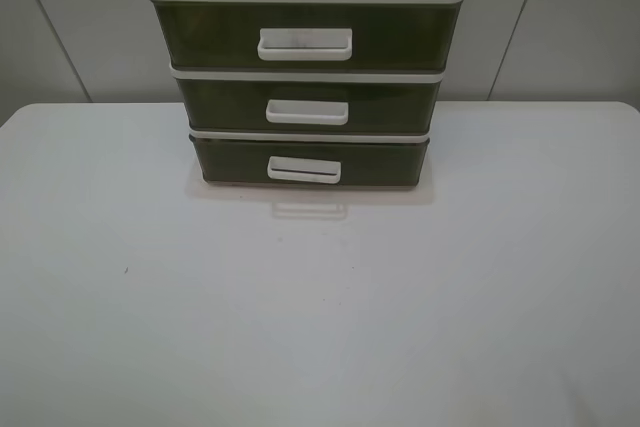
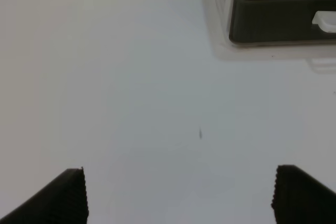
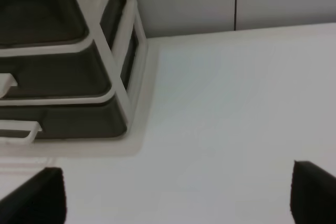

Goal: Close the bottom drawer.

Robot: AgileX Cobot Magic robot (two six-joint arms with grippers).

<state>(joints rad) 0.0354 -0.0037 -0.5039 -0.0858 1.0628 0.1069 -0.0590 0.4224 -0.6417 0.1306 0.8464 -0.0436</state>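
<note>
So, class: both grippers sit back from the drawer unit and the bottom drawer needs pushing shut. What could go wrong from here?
1. The bottom drawer sits right below the middle drawer; a push aimed slightly high would land on the wrong front.
2. The unit stands free on the smooth table, so a hard push might slide it back.
3. The white handle sticks out, and the open right gripper or left gripper could snag it.
</note>
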